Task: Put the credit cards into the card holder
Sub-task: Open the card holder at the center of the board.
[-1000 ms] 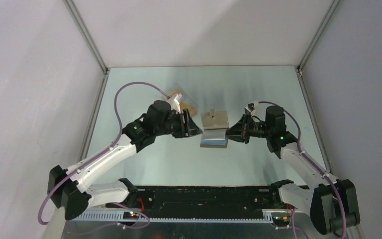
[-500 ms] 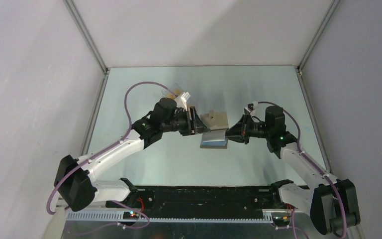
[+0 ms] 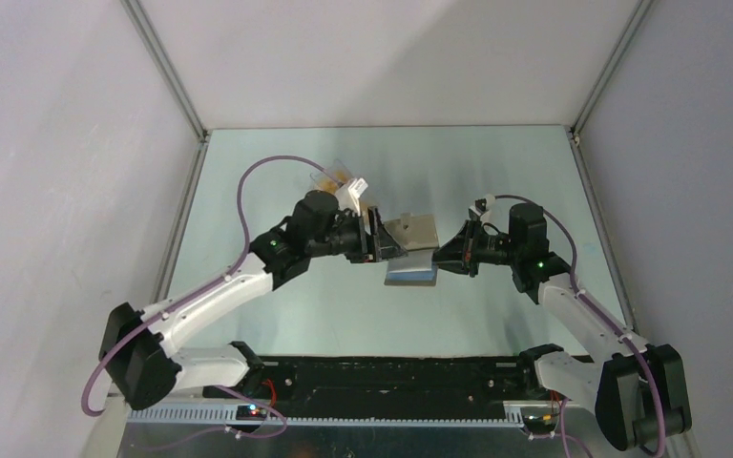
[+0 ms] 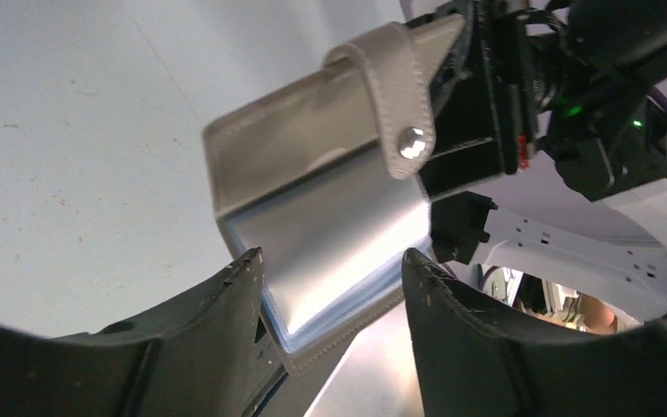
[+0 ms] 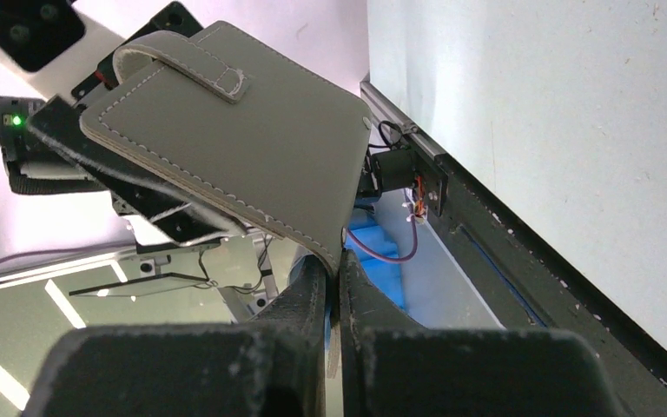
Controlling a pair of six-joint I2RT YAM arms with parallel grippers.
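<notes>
The holder point(image 3: 412, 235) sits at mid-frame in the top view. The right end effector point(image 5: 337, 282) is clenched on one of its edges, and the left end effector point(image 4: 330, 261) is released, with its fingers spread to either side of the holder's open lower leaf. The cards point(image 3: 334, 177) lie on the table point(image 3: 496, 172) at upper centre-left, beyond the left arm and apart from the holder. No pocket in view shows a card, so the task appears to be at its start, with every pick and insertion left to do.

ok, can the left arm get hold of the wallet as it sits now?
Probably yes. The left gripper is open around a lower corner of the wallet, with nothing in between. The right gripper pinches the opposite edge, out of the way.
</notes>
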